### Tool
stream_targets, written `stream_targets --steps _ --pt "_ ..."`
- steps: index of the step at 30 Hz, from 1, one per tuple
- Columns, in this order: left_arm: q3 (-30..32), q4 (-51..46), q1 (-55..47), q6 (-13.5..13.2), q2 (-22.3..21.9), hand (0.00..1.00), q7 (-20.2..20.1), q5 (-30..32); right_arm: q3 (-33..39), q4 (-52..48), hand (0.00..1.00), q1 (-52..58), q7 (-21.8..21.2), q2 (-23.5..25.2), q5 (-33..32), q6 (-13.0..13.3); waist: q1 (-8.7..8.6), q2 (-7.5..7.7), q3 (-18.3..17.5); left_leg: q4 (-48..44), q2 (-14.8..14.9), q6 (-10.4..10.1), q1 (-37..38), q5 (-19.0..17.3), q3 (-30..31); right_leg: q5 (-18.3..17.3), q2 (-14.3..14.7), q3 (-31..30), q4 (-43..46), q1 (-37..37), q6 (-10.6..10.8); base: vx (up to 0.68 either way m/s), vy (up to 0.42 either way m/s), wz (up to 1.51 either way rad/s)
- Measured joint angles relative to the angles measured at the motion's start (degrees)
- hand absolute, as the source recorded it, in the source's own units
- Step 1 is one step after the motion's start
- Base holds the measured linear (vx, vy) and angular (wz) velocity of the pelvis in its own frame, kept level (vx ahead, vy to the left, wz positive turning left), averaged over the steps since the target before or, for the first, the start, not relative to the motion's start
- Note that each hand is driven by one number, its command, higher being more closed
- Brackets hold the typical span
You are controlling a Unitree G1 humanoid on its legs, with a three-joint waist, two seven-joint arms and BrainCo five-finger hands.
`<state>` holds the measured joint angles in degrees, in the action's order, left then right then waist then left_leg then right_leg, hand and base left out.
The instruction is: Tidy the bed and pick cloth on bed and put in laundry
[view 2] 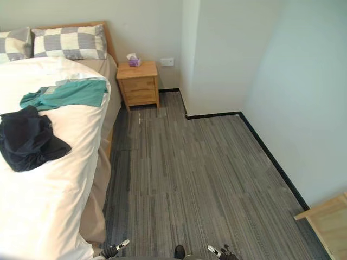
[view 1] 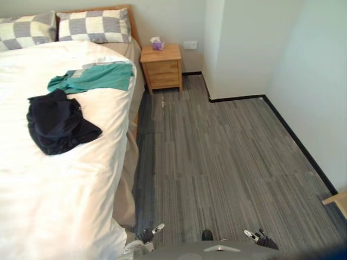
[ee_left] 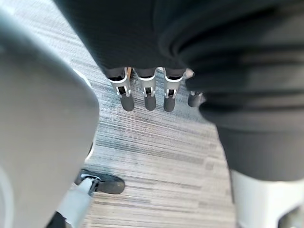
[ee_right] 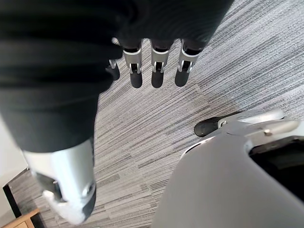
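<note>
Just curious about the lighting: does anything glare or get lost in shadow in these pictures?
Left eye view: the white duvet glares, its folds washed out; the black cloth reads as one dark mass. Left wrist view: the left hand hangs in even light over the floor.

A crumpled black cloth is lying on the white-covered bed at the left, with a flat green fabric garment lying just behind it (toward the head), where two checked fabric pillows are resting. Right of the bed's head a small wooden nightstand is standing, carrying a purple tissue box, with grey striped carpet spreading before it.
</note>
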<state>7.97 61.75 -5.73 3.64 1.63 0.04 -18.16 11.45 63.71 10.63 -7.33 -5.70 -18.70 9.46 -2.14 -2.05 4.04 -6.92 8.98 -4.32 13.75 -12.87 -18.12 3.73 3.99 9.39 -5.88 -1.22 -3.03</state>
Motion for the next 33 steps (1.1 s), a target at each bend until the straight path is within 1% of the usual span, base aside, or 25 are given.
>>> stream_targets --steps 5,7,8,9,10,11,12,13,14,15,17,19,20,21,23,24,25,26,27,28,29,30,31,32,33 --pt "2.2 0.0 -1.3 -3.1 -0.2 0.0 -0.1 -7.1 2.4 -0.9 0.0 0.4 1.7 0.9 -0.8 -1.7 0.12 -0.15 0.4 0.3 1.1 -0.9 0.1 -0.5 -1.0 -0.8 0.1 2.8 0.0 0.0 0.4 0.01 0.07 0.05" --pt "4.4 -1.3 -2.0 -4.1 -0.2 0.0 -0.1 -8.2 2.4 -1.0 0.0 -0.2 2.1 1.0 -0.3 -1.8 0.95 0.8 1.1 -5.4 2.2 -1.3 -1.9 -0.8 -3.3 -2.4 0.0 3.1 0.0 0.0 0.6 0.0 0.002 -0.53" --pt "5.5 -2.5 -2.7 -4.3 -0.1 0.0 0.1 -8.1 2.0 -1.1 0.0 -0.7 2.1 1.3 -0.2 -1.9 1.73 0.95 1.4 -11.9 3.9 -1.2 -4.5 -1.0 -4.3 -3.3 0.0 3.3 0.7 0.0 0.2 0.02 -0.062 -0.87" --pt "6.4 -4.5 -2.7 -4.6 0.0 0.0 0.5 -8.0 1.0 -2.4 0.0 -1.5 2.0 1.4 0.6 -2.0 1.9 2.31 2.2 -23.9 6.3 -0.6 -8.7 -1.1 -4.5 -4.4 -0.4 4.1 4.1 1.3 -0.6 -0.03 -0.071 -0.97" --pt "6.4 -5.8 -2.5 -5.2 0.1 0.0 1.2 -7.3 0.2 -3.6 0.0 -1.2 1.9 1.4 2.1 -1.8 1.71 1.26 3.2 -34.6 9.0 3.0 -12.7 1.3 -2.5 -4.8 0.3 4.0 5.2 0.8 -1.2 -0.03 -0.057 -0.79" --pt "6.4 -6.0 -2.5 -5.2 0.1 0.0 1.4 -7.1 -0.2 -4.0 0.0 -1.4 1.9 1.1 2.3 -1.8 1.73 1.15 3.1 -37.4 9.7 4.5 -14.0 3.1 -1.6 -5.0 0.6 3.9 5.0 0.3 -1.4 -0.03 -0.03 -0.6" --pt "6.3 -6.0 -2.6 -5.3 0.0 0.0 1.7 -7.0 -0.7 -4.6 0.0 -1.4 1.8 1.1 2.3 -1.7 2.12 0.65 3.0 -40.7 11.0 5.6 -15.5 6.2 0.0 -5.8 1.2 4.0 4.4 -1.0 -1.2 0.12 -0.041 -0.52" --pt "5.7 -6.2 -2.5 -5.6 -0.4 0.0 2.1 -6.7 -0.9 -6.1 0.0 -1.1 1.7 0.4 2.5 -1.6 2.41 -0.49 3.2 -46.4 13.0 3.8 -17.3 9.5 0.8 -8.3 0.1 5.2 15.0 0.1 -2.6 0.26 -0.042 -0.41" --pt "5.3 -6.7 -1.6 -5.4 0.1 0.0 2.4 -5.6 -0.7 -6.7 0.0 -0.8 1.8 0.3 2.5 -1.8 1.91 0.06 3.9 -50.0 12.6 2.7 -18.7 7.1 2.9 -13.0 0.1 4.2 17.9 0.4 -2.7 0.28 -0.04 -0.21" --pt "5.0 -6.7 -1.3 -5.2 -0.1 0.0 2.4 -5.2 -0.3 -6.7 0.0 -0.8 1.7 0.6 2.2 -1.9 1.79 -0.2 4.0 -50.1 12.1 2.5 -19.4 4.7 3.4 -13.2 0.2 3.8 17.7 -0.5 -3.0 0.21 -0.031 -0.13" --pt "3.6 -7.8 -1.5 -5.2 -1.2 0.0 2.4 -3.6 0.7 -6.8 0.0 -1.2 1.3 0.9 2.0 -2.0 2.02 -0.08 4.1 -46.7 8.6 2.2 -21.9 0.6 1.2 -13.2 -0.4 1.6 15.9 -2.1 -2.9 0.13 -0.041 -0.34" --pt "3.1 -8.6 -1.9 -4.9 -1.1 0.0 2.4 -3.7 0.8 -6.8 0.0 -1.6 1.0 0.8 2.0 -2.0 2.25 -0.23 4.4 -39.4 6.6 2.1 -23.4 -0.3 -1.3 -13.1 -0.5 0.0 14.6 -2.9 -2.7 0.18 0.004 -0.43" --pt "2.9 -8.7 -2.0 -4.3 -1.1 0.0 2.5 -4.2 1.3 -6.8 0.0 -1.6 0.8 0.9 2.0 -2.0 2.45 -0.45 4.6 -31.1 5.0 2.0 -24.1 -0.1 -3.1 -13.0 -0.6 -0.8 13.4 -3.5 -2.5 0.17 0.039 -0.37" --pt "2.8 -8.7 -2.1 -4.2 -1.1 0.0 2.5 -4.6 1.4 -6.9 0.0 -1.6 0.7 0.9 2.0 -2.0 2.49 -0.49 4.6 -28.4 4.6 2.0 -24.3 0.0 -3.7 -12.9 -0.7 -0.9 13.1 -3.7 -2.4 0.19 0.055 -0.35" --pt "2.1 -8.8 -2.3 -4.0 -1.1 0.0 2.6 -6.0 1.5 -7.2 0.0 -1.2 0.6 1.0 2.0 -1.9 2.8 -0.62 4.6 -11.6 2.5 1.9 -24.8 4.8 -7.1 -13.0 -0.9 -1.6 10.7 -5.1 -1.6 0.28 0.096 -0.3" --pt "2.0 -8.8 -2.3 -4.0 -1.1 0.0 2.6 -6.1 1.4 -7.6 0.0 -0.8 0.5 1.1 2.1 -1.9 3.36 -0.48 4.5 -8.3 2.2 2.5 -24.7 8.5 -7.8 -13.3 -1.1 -2.6 10.1 -5.6 -0.9 0.32 0.113 -0.36" --pt "1.9 -8.8 -2.4 -4.1 -1.1 0.0 2.6 -6.1 1.3 -8.0 0.0 -0.6 0.1 1.2 2.1 -1.9 3.39 -0.44 4.4 -7.1 1.8 2.6 -24.2 10.8 -8.2 -13.8 -1.4 -3.4 9.7 -6.0 -0.2 0.39 0.137 -0.35" --pt "1.6 -8.7 -2.3 -4.0 -0.7 0.0 2.5 -6.1 1.3 -8.2 0.0 -0.8 -0.3 1.2 2.1 -1.9 3.28 -0.19 4.4 -6.3 0.7 4.6 -23.7 12.3 -9.0 -14.3 -2.4 -4.2 9.5 -6.6 0.7 0.44 0.164 -0.29" --pt "1.3 -8.7 -2.2 -4.1 -0.4 0.0 2.5 -6.2 1.4 -8.2 0.0 -0.9 -0.8 1.3 2.3 -1.9 3.25 -0.13 4.1 -7.7 0.1 6.8 -23.6 11.7 -10.1 -14.1 -3.7 -5.1 9.5 -6.8 1.8 0.45 0.173 -0.33" --pt "1.3 -8.8 -2.2 -4.3 -0.4 0.0 2.5 -6.3 1.3 -8.1 0.0 -0.9 -1.1 1.5 2.7 -2.1 3.26 0.12 4.4 -10.4 0.4 8.3 -23.9 10.5 -11.4 -13.8 -4.4 -5.6 8.9 -7.3 2.1 0.43 0.182 -0.43" --pt "1.3 -9.0 -2.3 -4.6 -0.2 0.0 2.5 -7.1 1.6 -8.1 0.0 -1.3 -1.4 2.2 3.8 -2.2 3.63 0.37 4.5 -15.0 1.4 8.3 -24.6 9.0 -13.0 -12.6 -5.3 -5.9 8.0 -8.7 2.7 0.4 0.183 -0.39" --pt "1.2 -8.5 -2.4 -4.6 0.1 0.0 2.5 -7.5 2.6 -7.8 0.0 -1.3 -1.6 2.8 3.9 -2.2 3.82 0.63 4.4 -18.5 1.1 7.3 -24.7 7.2 -13.1 -12.2 -5.9 -6.5 9.1 -9.7 3.4 0.38 0.194 -0.29" --pt "1.0 -8.0 -2.6 -4.5 0.2 0.0 2.5 -7.5 3.7 -7.4 0.0 -1.0 -1.6 2.7 4.2 -2.3 3.67 0.11 3.1 -16.0 0.2 7.4 -23.7 6.1 -11.6 -12.9 -5.9 -6.5 11.6 -9.0 4.3 0.38 0.209 -0.1" --pt "0.7 -6.5 -2.8 -4.3 -0.3 0.0 2.4 -7.2 4.8 -6.7 0.0 -0.9 -1.5 2.7 4.4 -2.3 3.38 -0.71 1.6 -11.8 -1.3 7.9 -21.0 1.7 -9.4 -15.2 -6.3 -6.4 18.8 -6.7 5.7 0.39 0.225 0.21" --pt "-0.7 -5.5 -2.6 -4.4 0.6 0.0 2.4 -6.8 5.9 -5.6 0.0 -1.6 -1.6 3.0 4.4 -2.3 2.77 0.38 1.2 -9.1 -3.7 7.9 -18.7 1.3 -9.1 -17.1 -8.4 -5.5 29.5 -2.9 7.5 0.39 0.211 0.37"
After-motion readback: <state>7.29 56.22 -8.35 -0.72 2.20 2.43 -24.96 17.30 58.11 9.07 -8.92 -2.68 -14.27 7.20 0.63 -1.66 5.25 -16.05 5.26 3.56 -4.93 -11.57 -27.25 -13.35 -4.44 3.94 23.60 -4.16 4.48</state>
